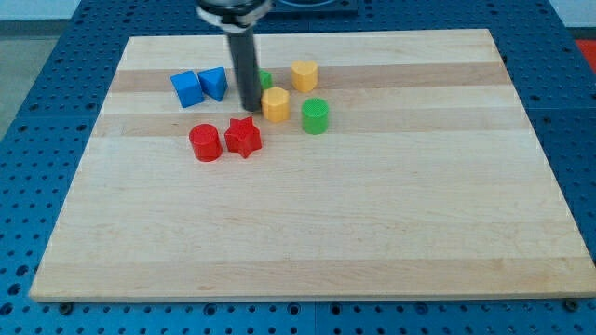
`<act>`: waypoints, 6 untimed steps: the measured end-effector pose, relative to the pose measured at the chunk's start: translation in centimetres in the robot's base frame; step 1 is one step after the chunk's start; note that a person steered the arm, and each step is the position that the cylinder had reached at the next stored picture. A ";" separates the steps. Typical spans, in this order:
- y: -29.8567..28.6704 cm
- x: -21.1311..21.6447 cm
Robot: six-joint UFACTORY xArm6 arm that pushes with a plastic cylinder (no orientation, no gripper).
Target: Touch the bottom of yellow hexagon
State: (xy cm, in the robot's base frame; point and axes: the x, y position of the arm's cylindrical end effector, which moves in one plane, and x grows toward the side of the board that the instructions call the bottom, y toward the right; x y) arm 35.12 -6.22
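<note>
My tip [251, 108] sits on the wooden board [372, 233] just beside the left edge of a yellow block [276, 103], touching it or very nearly; I cannot tell which. There is no claw on this rig, only the rod, so there is nothing to open or close.

Two yellow blocks are in play. The second yellow block [304, 75] lies up and to the view's right of the first, and it looks like a rounded heart, so I can say that the first one is the hexagon.

The near block's bottom edge faces open board, but the red star [243, 137] lies close below my tip, with the red cylinder [205, 142] to its left. Swinging down and around could clip the star. Moving right from here would shove the yellow block toward the green cylinder [316, 115].

A small green block [265, 80] peeks out behind the rod, and two blue blocks [200, 86] sit well to the view's left, out of the way.
</note>
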 end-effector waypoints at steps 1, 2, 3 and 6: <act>1.6 0.0; -1.8 1.6; 0.6 4.2; 6.1 3.5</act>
